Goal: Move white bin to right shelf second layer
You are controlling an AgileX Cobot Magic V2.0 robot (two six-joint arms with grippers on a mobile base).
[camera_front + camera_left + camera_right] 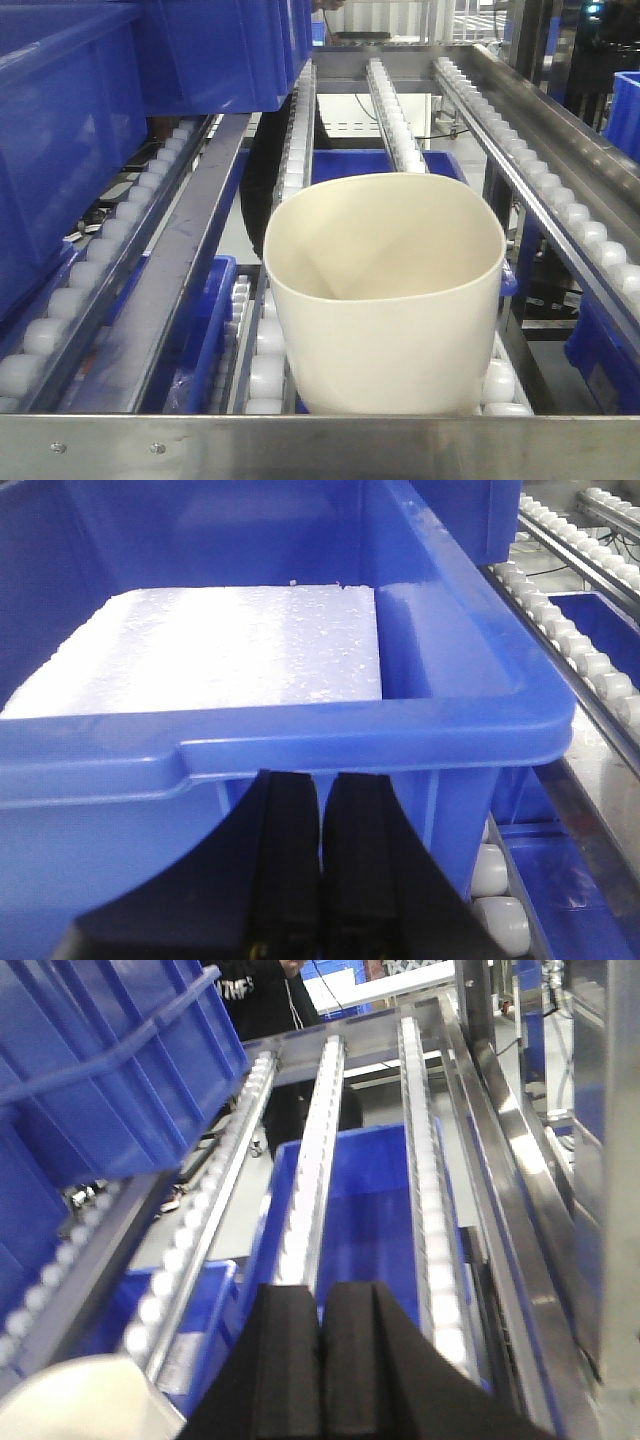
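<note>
**Bin on roller rails, both grippers clenched empty**

Sits upright and empty: white bin (385,290) on the shelf (300,445) rollers, just behind the steel front lip. Seen from the right gripper (320,1360), fingers pressed together on nothing, only as a cream rim low and left. Ahead of the left gripper (320,865), likewise closed and empty: blue crate (420,730) holding a white foam slab (210,650).
</note>
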